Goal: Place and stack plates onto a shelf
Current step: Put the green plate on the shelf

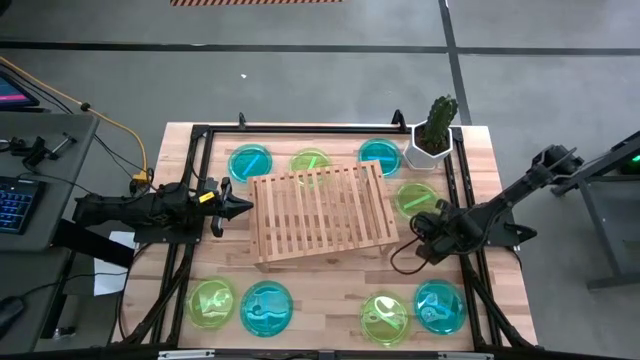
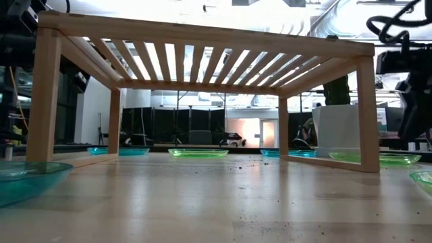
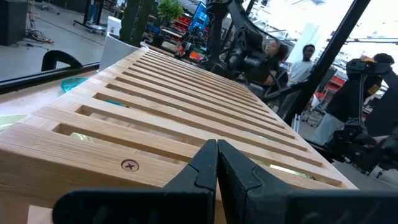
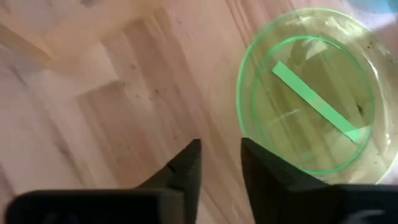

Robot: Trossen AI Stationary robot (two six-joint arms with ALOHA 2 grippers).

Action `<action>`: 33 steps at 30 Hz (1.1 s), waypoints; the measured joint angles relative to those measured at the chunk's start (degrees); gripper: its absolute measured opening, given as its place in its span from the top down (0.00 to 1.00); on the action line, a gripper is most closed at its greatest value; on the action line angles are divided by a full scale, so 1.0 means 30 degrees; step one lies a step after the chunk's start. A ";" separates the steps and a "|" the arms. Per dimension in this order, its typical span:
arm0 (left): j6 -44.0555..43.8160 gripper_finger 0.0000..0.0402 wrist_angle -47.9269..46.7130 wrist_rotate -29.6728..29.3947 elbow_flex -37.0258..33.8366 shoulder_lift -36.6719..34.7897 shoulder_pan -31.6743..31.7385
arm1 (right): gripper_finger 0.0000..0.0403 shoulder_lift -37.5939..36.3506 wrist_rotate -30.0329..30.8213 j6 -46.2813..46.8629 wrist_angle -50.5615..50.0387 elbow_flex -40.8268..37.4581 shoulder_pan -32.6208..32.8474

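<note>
In the low view the cyan plate (image 2: 27,177) at the left edge is cut off, same for another plate (image 2: 422,178) at the right edge. The right wrist view crops the green plate (image 4: 311,93), and people behind the shelf (image 3: 186,87) can be made out in the left wrist view.

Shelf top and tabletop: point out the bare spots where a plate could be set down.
The shelf top is bare, slats showing end to end. Open tabletop lies in front of the shelf between the near cyan plate and near green plate. The far right corner is crowded: cactus pot, cyan plate, green plate, right gripper.
</note>
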 joint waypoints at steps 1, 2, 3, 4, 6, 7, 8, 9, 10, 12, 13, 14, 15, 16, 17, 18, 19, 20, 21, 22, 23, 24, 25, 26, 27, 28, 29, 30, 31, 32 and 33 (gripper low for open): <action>0.0005 1.00 0.0000 0.0007 0.0000 0.0004 -0.0004 | 0.72 -0.0002 -0.0001 -0.0138 -0.0012 -0.0170 -0.0007; 0.0002 1.00 0.0000 0.0006 0.0000 0.0003 -0.0004 | 0.69 0.0008 -0.0018 -0.0304 0.0004 -0.0328 -0.0021; 0.0005 1.00 0.0000 0.0007 0.0000 0.0005 -0.0003 | 0.66 0.0044 -0.0089 -0.0379 0.0089 -0.0501 -0.0082; 0.0004 1.00 0.0000 0.0006 0.0000 0.0007 -0.0001 | 0.64 0.0099 -0.0239 -0.0427 0.0149 -0.0660 -0.0197; 0.0005 1.00 0.0000 0.0000 0.0000 0.0000 -0.0005 | 0.60 0.0112 -0.0465 -0.0433 0.0153 -0.1009 -0.0514; 0.0002 1.00 0.0000 0.0007 0.0000 0.0007 -0.0002 | 0.58 0.0112 -0.0469 -0.0449 0.0163 -0.1128 -0.0665; 0.0005 1.00 -0.0007 0.0007 0.0000 0.0007 0.0002 | 0.57 0.0112 -0.0460 -0.0498 0.0168 -0.1211 -0.0833; 0.0002 1.00 0.0000 0.0003 0.0000 0.0003 -0.0004 | 0.57 0.0112 -0.0451 -0.0754 0.0182 -0.1258 -0.0989; -0.0002 1.00 0.0000 0.0005 0.0000 0.0000 0.0002 | 0.57 0.0112 -0.0429 -0.1121 0.0263 -0.1287 -0.1133; 0.0005 1.00 0.0000 0.0003 0.0000 0.0004 -0.0001 | 0.56 0.0120 -0.0382 -0.1714 0.0777 -0.1398 -0.1470; 0.0005 1.00 0.0000 0.0007 0.0000 0.0000 0.0002 | 0.56 0.0120 -0.0431 -0.1905 0.0994 -0.1455 -0.1600; 0.0005 1.00 0.0000 0.0005 0.0000 0.0002 0.0002 | 0.56 0.0120 -0.0518 -0.2024 0.1179 -0.1533 -0.1729; -0.0001 1.00 0.0000 0.0000 0.0000 0.0000 -0.0004 | 0.56 0.0120 -0.0522 -0.2223 0.1346 -0.1628 -0.1858; 0.0005 1.00 0.0000 0.0007 0.0000 0.0007 -0.0005 | 0.56 0.0120 -0.0525 -0.2428 0.1498 -0.1725 -0.2000; 0.0005 1.00 0.0000 0.0007 0.0000 0.0004 -0.0002 | 0.56 0.0120 -0.0524 -0.2487 0.1518 -0.1791 -0.2148; 0.0005 1.00 0.0000 0.0007 0.0000 0.0001 -0.0005 | 0.56 0.0120 -0.0531 -0.2488 0.1532 -0.1853 -0.2274; 0.0005 1.00 0.0000 0.0000 0.0000 0.0007 0.0001 | 0.56 0.0127 -0.0531 -0.2467 0.1503 -0.1895 -0.2413; 0.0001 1.00 0.0000 0.0004 0.0000 0.0000 0.0002 | 0.56 0.0127 -0.0469 -0.2468 0.1514 -0.1904 -0.2516; 0.0002 1.00 0.0000 0.0001 0.0000 0.0004 0.0001 | 0.56 0.0127 -0.0434 -0.2478 0.1554 -0.1904 -0.2625; 0.0003 1.00 0.0000 0.0002 0.0000 0.0007 -0.0003 | 0.56 0.0127 -0.0384 -0.2488 0.1595 -0.1904 -0.2723; 0.0005 1.00 0.0000 0.0007 0.0000 0.0002 0.0000 | 0.56 0.0127 -0.0338 -0.2488 0.1640 -0.1904 -0.2808; 0.0005 1.00 0.0000 0.0004 0.0000 0.0004 -0.0002 | 0.56 0.0127 -0.0305 -0.2490 0.1656 -0.1904 -0.2893; 0.0005 1.00 0.0000 0.0005 0.0000 0.0005 -0.0001 | 0.56 0.0139 -0.0305 -0.2495 0.1646 -0.1904 -0.2948; 0.0003 1.00 0.0000 0.0007 0.0000 0.0005 0.0002 | 0.56 0.0210 -0.0305 -0.2504 0.1656 -0.1904 -0.3009; 0.0002 1.00 0.0000 0.0007 0.0000 0.0001 0.0002 | 0.56 0.0324 -0.0298 -0.2561 0.1653 -0.1904 -0.3009; 0.0005 1.00 0.0000 0.0007 0.0000 0.0007 -0.0005 | 0.56 0.0441 -0.0298 -0.2554 0.1770 -0.1965 -0.3002; 0.0005 1.00 0.0000 0.0000 0.0000 0.0007 0.0002 | 0.56 0.0596 -0.0318 -0.2585 0.1929 -0.2050 -0.3007; 0.0005 1.00 0.0000 0.0007 0.0000 0.0003 0.0002 | 0.56 0.0799 -0.0320 -0.2714 0.2039 -0.2109 -0.3009; 0.0005 1.00 -0.0007 0.0002 0.0000 0.0002 0.0000 | 0.56 0.1023 -0.0343 -0.2887 0.2121 -0.2115 -0.3009; 0.0005 1.00 0.0000 0.0004 0.0000 0.0000 -0.0002 | 0.56 0.1224 -0.0361 -0.2956 0.2251 -0.2115 -0.3009; 0.0003 1.00 0.0000 0.0003 0.0000 0.0000 -0.0005 | 0.57 0.1418 -0.0371 -0.2978 0.2338 -0.2115 -0.3009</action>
